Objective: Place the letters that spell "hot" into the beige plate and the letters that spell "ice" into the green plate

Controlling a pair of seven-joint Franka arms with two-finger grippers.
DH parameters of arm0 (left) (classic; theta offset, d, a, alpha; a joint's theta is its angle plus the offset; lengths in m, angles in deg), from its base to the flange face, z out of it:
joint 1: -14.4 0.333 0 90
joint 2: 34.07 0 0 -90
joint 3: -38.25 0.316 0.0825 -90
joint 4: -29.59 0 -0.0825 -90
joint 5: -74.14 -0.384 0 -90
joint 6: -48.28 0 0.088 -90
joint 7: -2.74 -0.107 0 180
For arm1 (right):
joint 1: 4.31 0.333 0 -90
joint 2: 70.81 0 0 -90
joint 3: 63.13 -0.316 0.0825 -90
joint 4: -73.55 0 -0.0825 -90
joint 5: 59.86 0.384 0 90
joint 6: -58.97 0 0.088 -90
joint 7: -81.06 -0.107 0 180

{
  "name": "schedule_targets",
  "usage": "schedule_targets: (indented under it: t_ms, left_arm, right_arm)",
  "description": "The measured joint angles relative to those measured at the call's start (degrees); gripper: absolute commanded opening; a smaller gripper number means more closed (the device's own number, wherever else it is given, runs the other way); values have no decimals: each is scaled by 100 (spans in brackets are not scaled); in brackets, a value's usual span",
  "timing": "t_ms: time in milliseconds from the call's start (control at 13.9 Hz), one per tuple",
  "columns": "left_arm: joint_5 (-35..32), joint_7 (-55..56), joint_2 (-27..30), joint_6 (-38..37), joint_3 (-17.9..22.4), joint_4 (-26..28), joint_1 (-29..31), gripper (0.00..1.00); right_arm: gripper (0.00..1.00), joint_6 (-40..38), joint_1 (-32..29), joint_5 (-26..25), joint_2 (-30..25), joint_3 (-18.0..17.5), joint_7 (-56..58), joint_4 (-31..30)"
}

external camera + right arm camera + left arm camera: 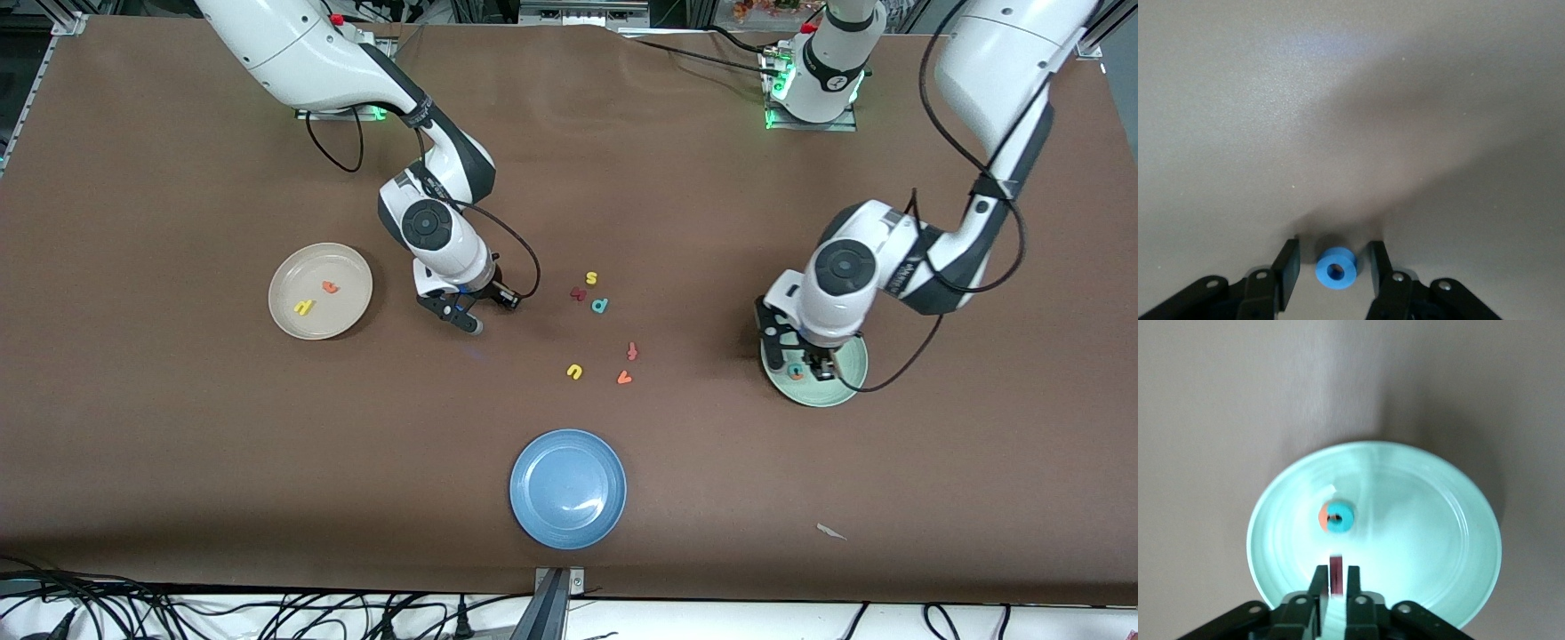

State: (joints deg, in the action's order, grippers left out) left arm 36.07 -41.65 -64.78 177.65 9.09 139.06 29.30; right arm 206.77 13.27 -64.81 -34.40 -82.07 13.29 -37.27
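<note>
Fingers of the right gripper (1334,263) stand apart on either side of the blue o (1336,269), not touching it, low over bare table between the beige plate (287,311) and the loose letters. That plate holds the yellow h (304,308) and orange t (331,286). The left gripper (1335,577) is letting go of the dark red i (1335,572) over the green plate (1458,540), where the teal c (1340,518) and orange e (1323,517) lie touching.

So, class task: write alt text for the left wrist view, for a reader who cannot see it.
The left tool hangs over the green plate, its narrowly parted fingers either side of a dark red bar. Farther in on the plate lie a teal letter and an orange letter, touching.
</note>
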Motion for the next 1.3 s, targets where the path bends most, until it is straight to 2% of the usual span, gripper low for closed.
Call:
schedule_targets:
  t_ms: [216,360,576,720,936,1080,1224,1296]
  left_arm:
    - [149,-15,69,-108,-102,-31,22,100]
    - [596,-22,284,-422,-228,-77,15,100]
    - [1500,14,721,-1493,-279,-562,-22,100]
    - [1978,186,875,-2404,-280,-1203,-18,100]
    - [2577,1358,974,-3228,-283,-1941,-39,100]
    - [2820,2556,1197,-3421,-267,-2107,-201,100]
    - [2999,3259,1558,-3615,17,-2134,-489,100]
    - [3210,3384,1752,-3645,340,-2133,-653,100]
  right_arm:
    - [51,-2,1,0,0,0,-15,-1]
    - [51,0,5,-5,0,0,-82,-1]
    - [51,0,27,-14,1,-1,-110,-1]
    - [43,-1,61,-14,1,-1,-133,-1]
    - [27,-13,86,-14,-1,-3,-165,-3]
    - [20,-23,87,-15,-7,-3,-172,-4]
    - [20,-23,89,-14,-18,-5,-172,2]
    - [20,-55,90,-15,-18,-6,-172,12]
